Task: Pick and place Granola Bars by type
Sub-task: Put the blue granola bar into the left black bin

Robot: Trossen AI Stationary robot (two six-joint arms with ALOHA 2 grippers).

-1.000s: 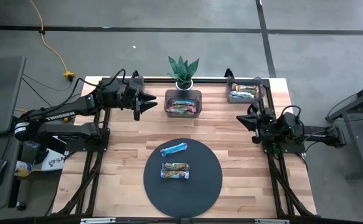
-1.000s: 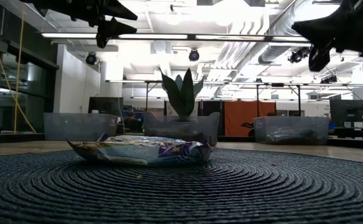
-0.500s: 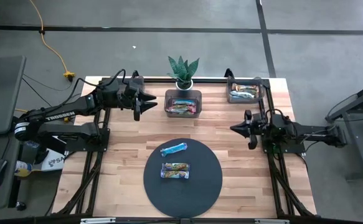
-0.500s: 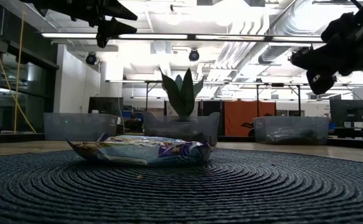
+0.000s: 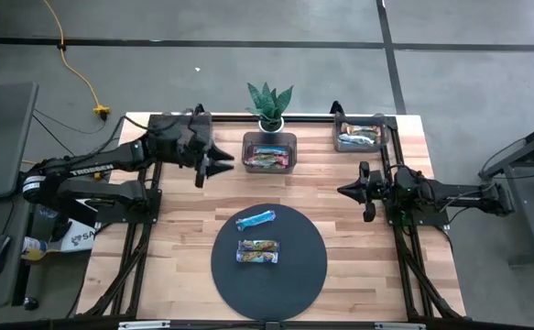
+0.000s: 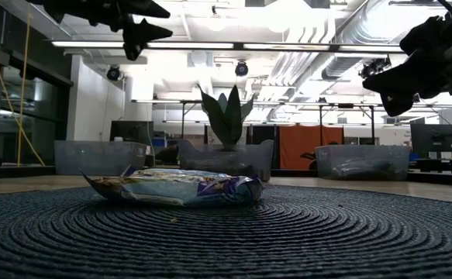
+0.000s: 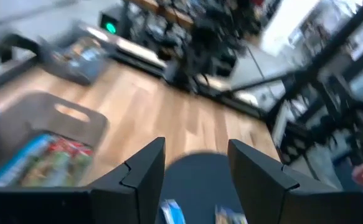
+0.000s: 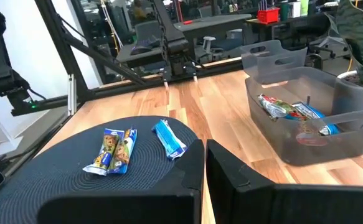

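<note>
We see a pale wooden tabletop (image 5: pixel 184 229) with a round dark mat (image 5: pixel 294 266) near its front edge. A potted spiky plant (image 5: pixel 270 103) stands at the back edge, a grey bin (image 5: pixel 268 137) just in front of it, and another bin (image 5: pixel 343 124) toward the back right corner.

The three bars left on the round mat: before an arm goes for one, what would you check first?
1. Blue bar lies free on the mat, apart from the others: ok.
2. Two multicoloured bars lie flat, nothing on them: ok.
3. Left gripper open, empty, raised beside the centre bin: ok.
4. Right gripper empty, raised off the mat's right side: ok; fingers nearly together, so not ready to grasp: not ok.
5. Centre bin and right bin have room: ok.
6. Which bin suits each bar: cannot tell.
</note>
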